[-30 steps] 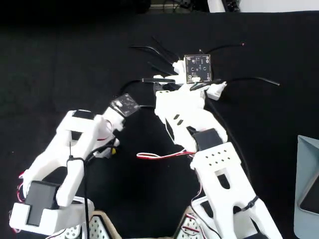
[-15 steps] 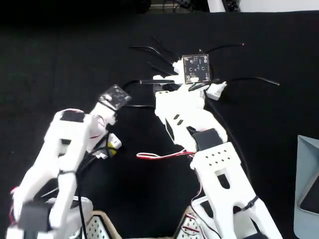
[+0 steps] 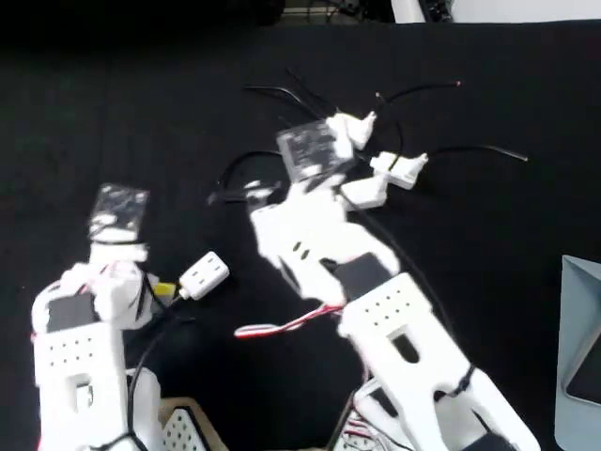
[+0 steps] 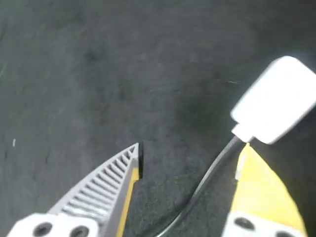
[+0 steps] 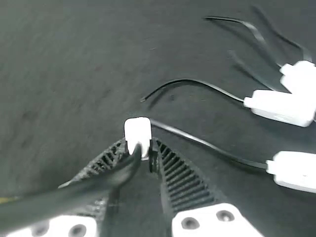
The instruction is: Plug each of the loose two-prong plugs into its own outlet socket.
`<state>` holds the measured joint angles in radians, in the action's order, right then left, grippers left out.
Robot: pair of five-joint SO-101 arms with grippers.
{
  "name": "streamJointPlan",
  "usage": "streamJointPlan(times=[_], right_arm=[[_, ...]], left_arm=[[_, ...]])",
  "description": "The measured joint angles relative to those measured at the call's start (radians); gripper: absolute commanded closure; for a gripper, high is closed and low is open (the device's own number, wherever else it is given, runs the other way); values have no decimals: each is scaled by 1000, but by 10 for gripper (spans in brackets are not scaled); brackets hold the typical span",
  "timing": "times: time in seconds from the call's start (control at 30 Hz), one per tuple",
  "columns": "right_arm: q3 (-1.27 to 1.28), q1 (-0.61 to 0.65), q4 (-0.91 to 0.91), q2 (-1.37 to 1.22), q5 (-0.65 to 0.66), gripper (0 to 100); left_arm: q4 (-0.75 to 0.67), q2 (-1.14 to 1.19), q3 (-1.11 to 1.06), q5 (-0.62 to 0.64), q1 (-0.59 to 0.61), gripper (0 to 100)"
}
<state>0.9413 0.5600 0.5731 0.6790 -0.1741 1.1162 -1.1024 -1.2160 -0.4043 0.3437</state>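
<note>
My right gripper (image 5: 140,148) is shut on a small white two-prong plug (image 5: 137,132) whose black cable trails back over the fingers. In the high view this gripper (image 3: 249,194) sits left of the table's middle. White socket blocks with plugs (image 5: 284,106) in them and black leads lie close together beyond it, also seen in the high view. My left gripper (image 4: 192,150) is open just above the black cloth. A white socket block (image 4: 276,101) lies just past its yellow fingertip (image 4: 259,182), with its black cable running between the fingers. In the high view, the socket block (image 3: 204,274) lies at the left.
Loose black leads (image 3: 282,94) fan out at the back of the black cloth. A red-and-white wire (image 3: 282,319) crosses under the right arm. A grey tray (image 3: 577,348) stands at the right edge.
The left arm swung back and to the left, leaving the white socket block lying beside its fingertip. The right arm turned and carried its plug leftward, away from the socket block cluster.
</note>
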Motion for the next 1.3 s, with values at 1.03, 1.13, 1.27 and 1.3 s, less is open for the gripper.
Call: streamJointPlan(times=[1.03, 1.13, 1.27, 1.3], right_arm=[[-331, 196, 206, -514, 58, 986], [-331, 227, 206, -528, 58, 986], [-331, 238, 206, -554, 58, 986], [-331, 238, 206, -560, 58, 986]], left_arm=[[-110, -114, -164, 176, 120, 690], [-110, -114, -164, 176, 120, 690], [-110, -114, -164, 176, 120, 690], [-110, -114, -164, 176, 120, 690]])
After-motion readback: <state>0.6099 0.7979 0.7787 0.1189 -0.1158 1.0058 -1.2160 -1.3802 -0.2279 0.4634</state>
